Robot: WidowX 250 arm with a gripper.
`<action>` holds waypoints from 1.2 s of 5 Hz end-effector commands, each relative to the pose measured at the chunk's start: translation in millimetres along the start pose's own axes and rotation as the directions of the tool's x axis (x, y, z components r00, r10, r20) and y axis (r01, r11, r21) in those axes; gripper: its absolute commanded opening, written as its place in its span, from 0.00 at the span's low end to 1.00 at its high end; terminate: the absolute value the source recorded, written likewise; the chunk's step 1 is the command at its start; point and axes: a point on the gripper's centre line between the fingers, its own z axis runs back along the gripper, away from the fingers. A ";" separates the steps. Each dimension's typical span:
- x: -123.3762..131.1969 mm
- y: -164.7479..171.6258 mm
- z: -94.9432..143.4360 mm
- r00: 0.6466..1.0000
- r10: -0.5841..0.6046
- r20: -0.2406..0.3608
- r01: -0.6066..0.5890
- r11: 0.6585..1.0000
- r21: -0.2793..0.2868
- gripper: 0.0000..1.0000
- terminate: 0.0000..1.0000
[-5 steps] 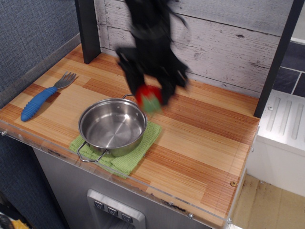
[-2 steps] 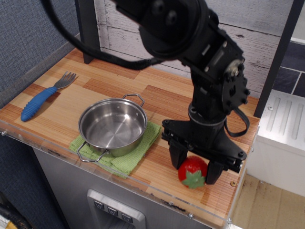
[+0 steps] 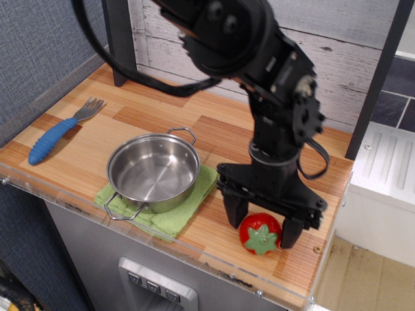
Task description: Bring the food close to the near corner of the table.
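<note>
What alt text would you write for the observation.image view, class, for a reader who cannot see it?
A black robot gripper stands over a red toy tomato near the front right corner of a striped wooden table, one finger either side of it. To the left, an empty steel pot sits on a green cloth; a blue-handled fork lies far left.

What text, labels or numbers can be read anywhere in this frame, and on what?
None readable.
Black arm and claw: no lettering visible.
Red toy food, steel pot, blue-handled fork, green cloth: all unmarked.
Three buttons on the grey panel below the table: any marks are too small to read.
</note>
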 end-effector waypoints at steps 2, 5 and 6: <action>51.2 63.4 138.1 0.962 0.008 0.272 -0.004 1.000 -0.015 1.00 0.00; 58.8 126.7 93.4 0.995 0.056 0.082 -0.057 0.998 0.013 1.00 0.00; 58.8 126.7 93.4 0.995 0.056 0.082 -0.057 0.998 0.013 1.00 0.00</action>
